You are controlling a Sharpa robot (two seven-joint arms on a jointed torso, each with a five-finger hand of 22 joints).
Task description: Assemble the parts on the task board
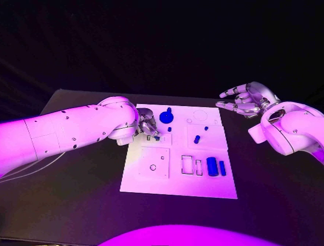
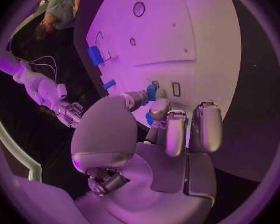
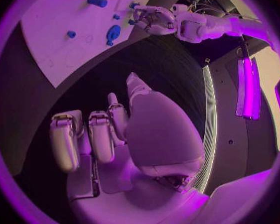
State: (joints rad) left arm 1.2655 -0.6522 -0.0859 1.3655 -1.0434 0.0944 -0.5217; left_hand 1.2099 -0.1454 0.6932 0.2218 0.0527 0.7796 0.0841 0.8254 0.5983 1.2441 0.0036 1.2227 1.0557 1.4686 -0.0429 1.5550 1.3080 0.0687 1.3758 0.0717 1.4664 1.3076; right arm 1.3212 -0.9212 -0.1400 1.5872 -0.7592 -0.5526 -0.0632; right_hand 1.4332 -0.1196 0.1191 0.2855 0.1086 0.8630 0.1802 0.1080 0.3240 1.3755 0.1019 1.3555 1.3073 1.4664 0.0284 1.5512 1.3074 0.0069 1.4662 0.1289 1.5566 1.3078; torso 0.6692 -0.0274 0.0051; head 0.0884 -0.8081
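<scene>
The white task board (image 1: 178,183) lies in the middle of the black table. My left hand (image 1: 146,127) hangs over its far left corner and pinches a small blue part (image 2: 152,91) between thumb and a finger, close to a narrow slot (image 2: 176,88). A round blue part with a stem (image 1: 166,117) lies just right of that hand. Further right sit a blue peg (image 1: 196,139), a tiny blue part (image 1: 206,128) and two blue blocks (image 1: 212,166) near the right edge. My right hand (image 1: 243,102) floats off the board's far right corner, fingers apart and holding nothing.
The board has a square plate with a hole (image 1: 154,163), upright slots (image 1: 187,164) and a faint circle outline (image 1: 200,115). A thin cable (image 1: 36,165) trails over the table at the left. Bare black table (image 1: 280,195) surrounds the board.
</scene>
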